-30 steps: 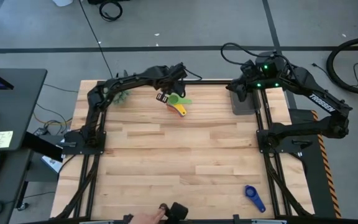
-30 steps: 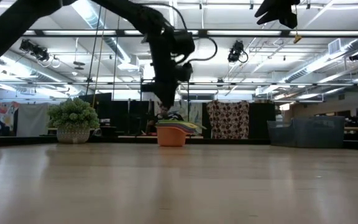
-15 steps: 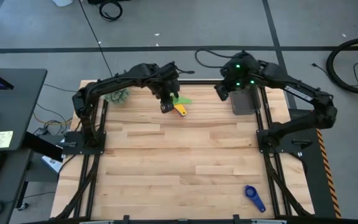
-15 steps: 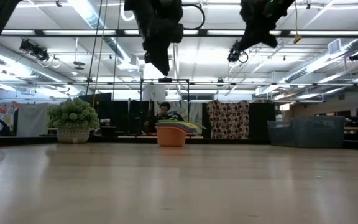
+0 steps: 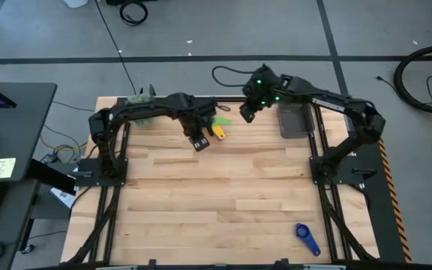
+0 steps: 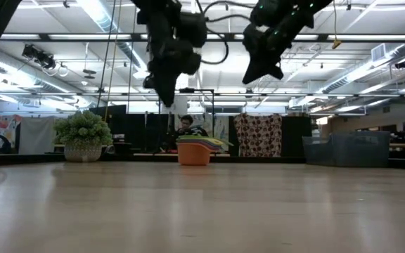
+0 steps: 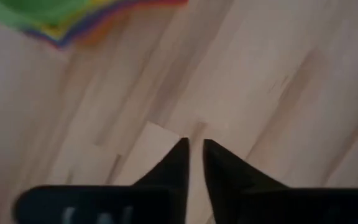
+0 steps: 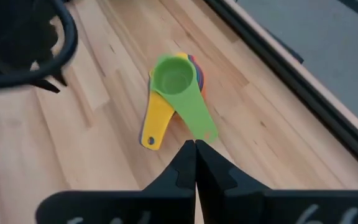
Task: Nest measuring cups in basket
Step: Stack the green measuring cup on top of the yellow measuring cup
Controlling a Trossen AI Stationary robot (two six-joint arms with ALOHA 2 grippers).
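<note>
Hovering over half-hidden nested cups [image 8: 178,93]: right pincer [image 8: 194,152] pressed together, left pincer [image 7: 194,155] nearly so.

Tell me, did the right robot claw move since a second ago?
Yes. In the high view the right gripper has swung left, away from the basket toward the stacked measuring cups.

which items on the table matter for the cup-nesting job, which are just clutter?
Job:
stack of cups, green on top
blue cup, alone at the table's near edge
basket, by the right arm

Clutter:
plant, far left corner
</note>
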